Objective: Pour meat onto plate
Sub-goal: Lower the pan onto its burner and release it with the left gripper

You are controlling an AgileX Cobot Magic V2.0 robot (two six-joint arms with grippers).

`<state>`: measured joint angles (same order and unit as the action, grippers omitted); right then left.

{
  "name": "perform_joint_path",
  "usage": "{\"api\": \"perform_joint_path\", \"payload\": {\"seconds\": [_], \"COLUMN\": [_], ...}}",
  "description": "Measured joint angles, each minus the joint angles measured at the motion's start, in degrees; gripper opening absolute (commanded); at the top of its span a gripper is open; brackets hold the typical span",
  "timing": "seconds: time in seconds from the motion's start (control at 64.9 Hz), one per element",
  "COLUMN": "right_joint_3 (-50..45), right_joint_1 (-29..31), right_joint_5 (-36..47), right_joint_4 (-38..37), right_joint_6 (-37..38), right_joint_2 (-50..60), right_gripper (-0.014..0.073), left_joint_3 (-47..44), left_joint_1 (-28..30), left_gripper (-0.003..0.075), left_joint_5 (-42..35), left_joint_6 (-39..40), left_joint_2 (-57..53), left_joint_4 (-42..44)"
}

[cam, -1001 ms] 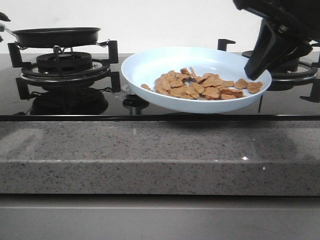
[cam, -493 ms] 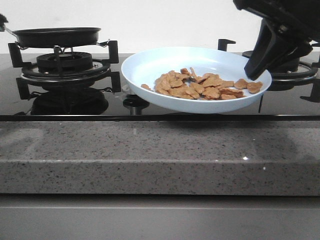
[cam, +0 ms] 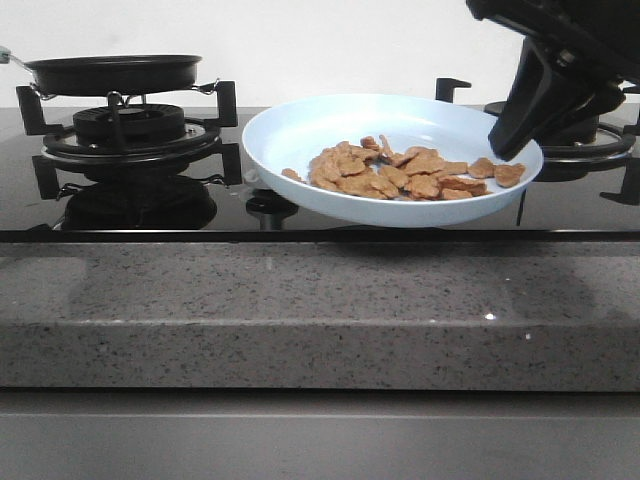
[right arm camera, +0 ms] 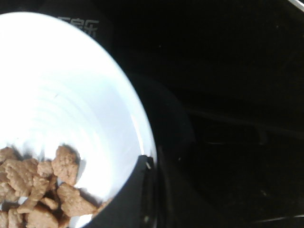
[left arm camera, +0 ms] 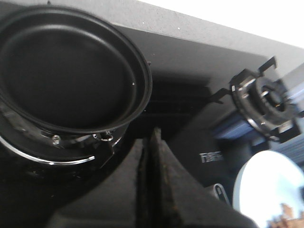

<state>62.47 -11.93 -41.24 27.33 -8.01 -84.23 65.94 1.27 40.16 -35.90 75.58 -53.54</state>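
Note:
The pale blue plate (cam: 300,140) hangs slightly tilted above the black hob, its right rim pinched by my right gripper (cam: 508,142). The meat (cam: 410,172), a heap of orange-brown pieces, lies in the plate's lower half. In the right wrist view the plate (right arm camera: 71,90) and the meat (right arm camera: 42,185) show beside my right gripper (right arm camera: 149,166), which is shut on the rim. My left gripper (left arm camera: 151,142) is shut with nothing in it, a little off the black frying pan (left arm camera: 66,71). The pan looks bare inside. The plate's edge (left arm camera: 266,185) shows in the left wrist view.
The frying pan (cam: 112,72) rests on the left burner grate (cam: 130,135). A second burner (cam: 600,140) stands behind my right gripper, and it shows as the burner (left arm camera: 266,99) in the left wrist view. A grey stone counter edge (cam: 320,310) runs along the front.
The dark shape of my left arm at the far left edge of the front view has pulled almost out of sight. Plate, meat and right gripper have stayed put.

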Motion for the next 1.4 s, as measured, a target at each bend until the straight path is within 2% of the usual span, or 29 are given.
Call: {"api": "perform_joint_path", "payload": {"seconds": [0.154,0.277,0.539,0.647,0.755,0.955,1.401], "right_joint_3": [0.0,0.0,0.0,0.0,0.0,0.0,0.0], "right_joint_1": [0.0,0.0,0.0,0.0,0.0,0.0,0.0], "right_joint_5": [0.0,0.0,0.0,0.0,-0.1,-0.1,-0.1], "right_joint_4": [0.0,0.0,0.0,0.0,0.0,0.0,0.0], "right_joint_6": [0.0,0.0,0.0,0.0,0.0,0.0,0.0], "right_joint_2": [0.0,0.0,0.0,0.0,0.0,0.0,0.0], "right_gripper": [-0.0060,-0.0060,-0.0060,-0.0060,-0.0060,-0.0060,-0.0060], "left_joint_3": [-6.7,-11.5,-20.8,-24.4,-26.8,-29.0,-29.1], "left_joint_1": [-8.0,-13.7,-22.3,-24.0,-24.4,-24.5,-24.6], "left_gripper": [-0.0020,-0.0020,-0.0021,-0.0021,-0.0020,-0.0020,-0.0020], "left_joint_5": [-9.4,-14.0,-14.8,-14.7,-14.7,-17.5,-19.8], "left_joint_6": [6.4,17.6,44.4,53.4,56.3,57.2,57.6], "left_joint_2": [-7.9,-13.6,-23.4,-27.3,-30.7,-34.5,-34.4], "left_joint_4": [13.0,27.2,58.6,67.4,70.4,72.5,72.9]}}
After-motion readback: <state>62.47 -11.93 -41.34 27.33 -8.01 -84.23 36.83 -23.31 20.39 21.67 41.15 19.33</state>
